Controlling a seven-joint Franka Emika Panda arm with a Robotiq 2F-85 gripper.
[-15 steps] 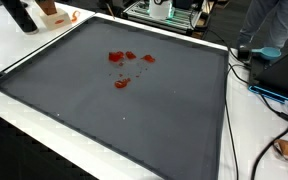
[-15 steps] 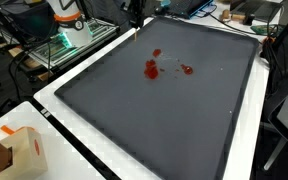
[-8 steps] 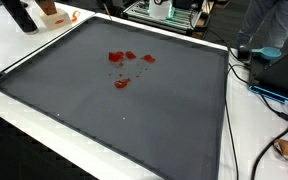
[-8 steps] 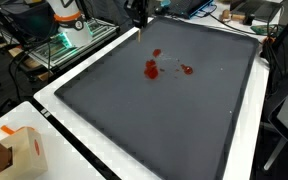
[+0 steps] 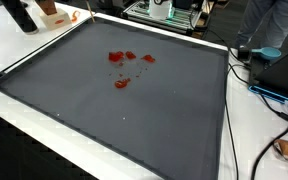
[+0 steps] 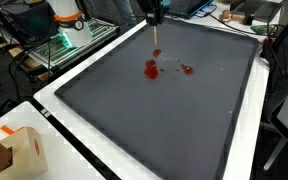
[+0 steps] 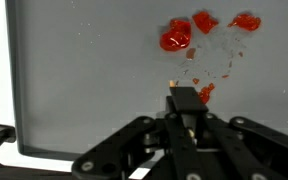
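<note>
Gripper (image 6: 155, 13) high over the mat, fingers (image 7: 187, 105) pinched together on a thin stick (image 6: 156, 38) that hangs straight down, its tip well above the mat and the red blobs (image 6: 151, 69). In the wrist view the blobs (image 7: 176, 38) sit just ahead of the stick's tip, with one small smear right beside it.

Around them lies the grey mat (image 6: 134, 120), wide and bare towards every side (plenty of flat room there). Its raised rim runs close behind the gripper in an exterior view, and in the wrist view it shows at the left and lower borders.

Beyond the rim there's a strip of white table (image 5: 19, 45). A cardboard box (image 6: 19, 150) stands well away at one corner, and cables (image 5: 256, 85) trail along another side.
</note>
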